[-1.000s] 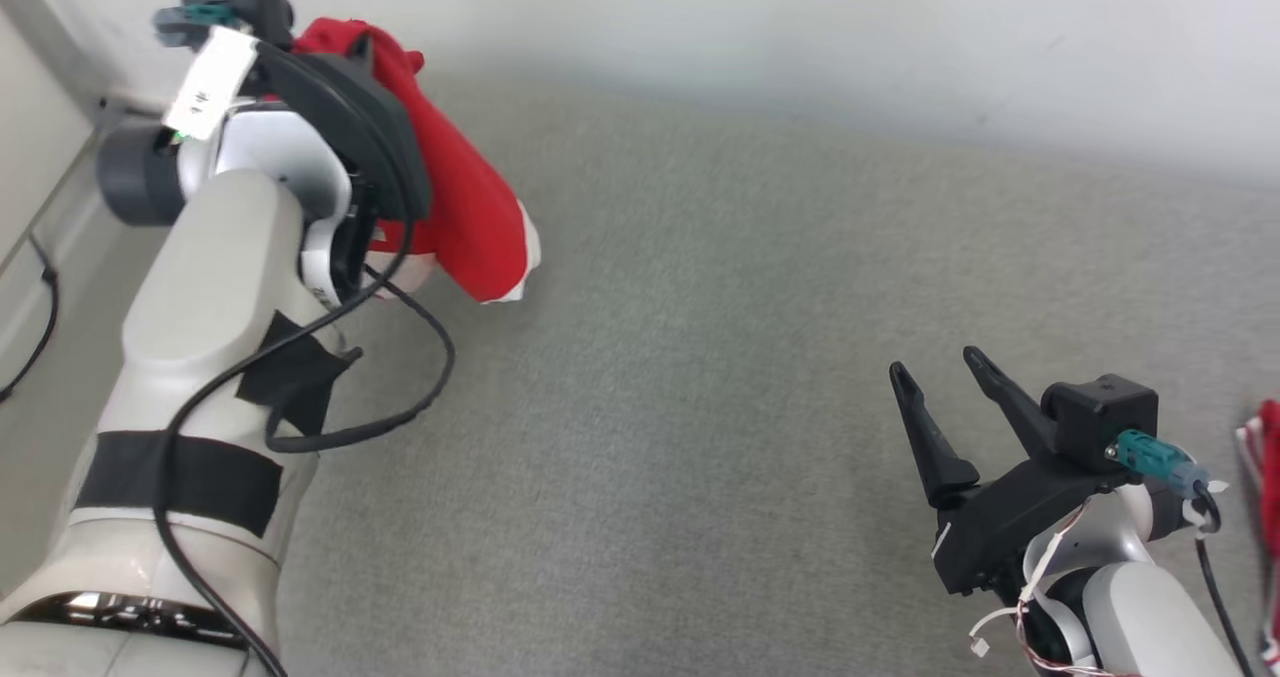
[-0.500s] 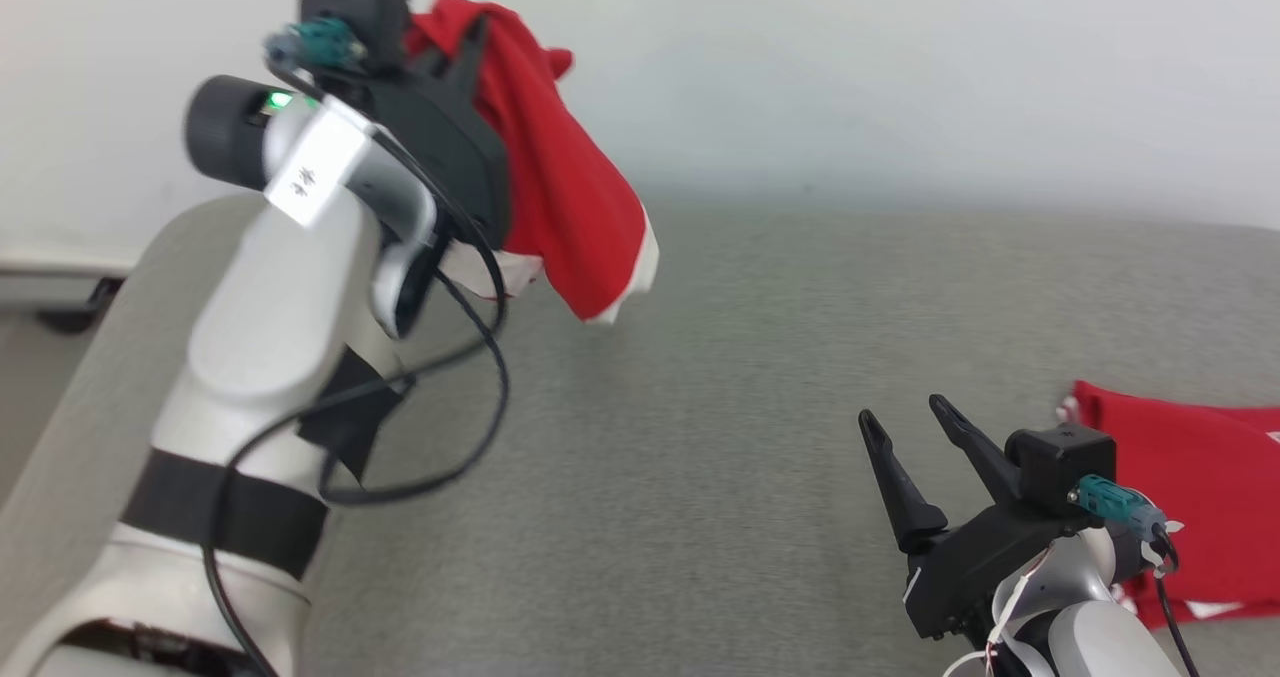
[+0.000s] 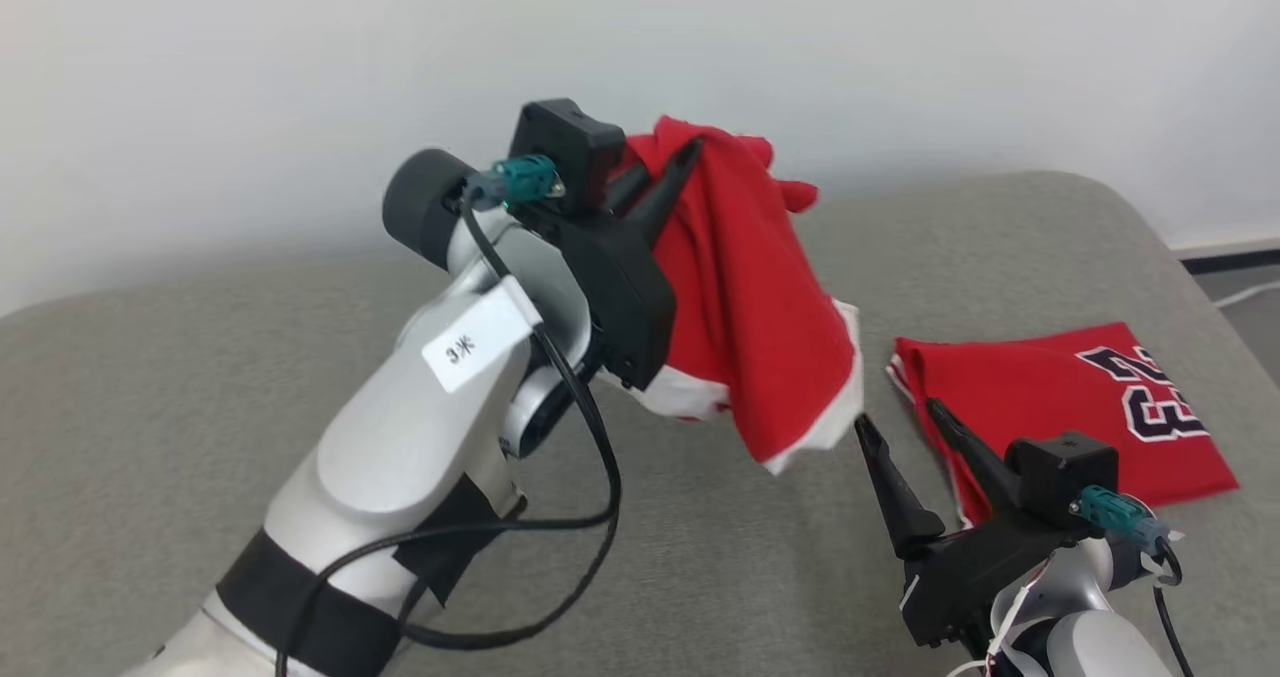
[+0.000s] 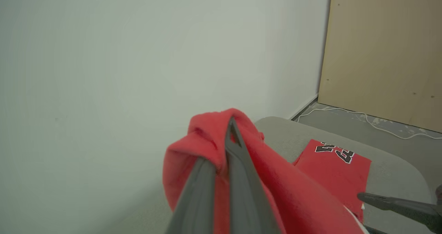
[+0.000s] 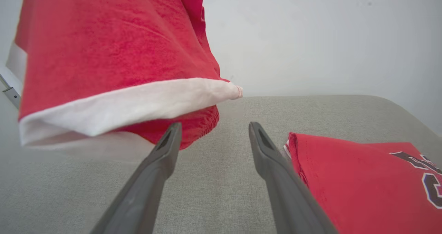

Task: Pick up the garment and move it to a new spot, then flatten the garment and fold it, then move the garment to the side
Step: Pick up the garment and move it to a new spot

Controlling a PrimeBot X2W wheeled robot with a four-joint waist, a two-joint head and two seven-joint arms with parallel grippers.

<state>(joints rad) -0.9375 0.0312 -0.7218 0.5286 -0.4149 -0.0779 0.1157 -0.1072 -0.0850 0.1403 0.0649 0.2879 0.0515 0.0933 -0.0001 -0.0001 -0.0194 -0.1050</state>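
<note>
The garment [image 3: 750,337] is red cloth with a white hem, hanging in the air above the grey padded surface [image 3: 700,557]. My left gripper [image 3: 690,147] is shut on its bunched top edge; in the left wrist view the left gripper [image 4: 230,121] pinches the red garment [image 4: 200,137]. My right gripper [image 3: 898,415] stands open at the lower right, just below and right of the hanging hem. In the right wrist view the right gripper [image 5: 214,125] holds nothing, with the garment [image 5: 103,47] hanging close above its left finger.
A folded red jersey [image 3: 1060,407] with a dark number lies flat at the surface's right end, beside my right gripper; the jersey [image 5: 362,178] lies right of its right finger. A white wall stands behind. A wooden panel [image 4: 383,54] and a white cable [image 4: 373,121] lie beyond the right end.
The head camera has swung right, bringing the folded jersey into view. My left arm has carried the hanging garment rightward, close to the right gripper. Both gripper states are unchanged.
</note>
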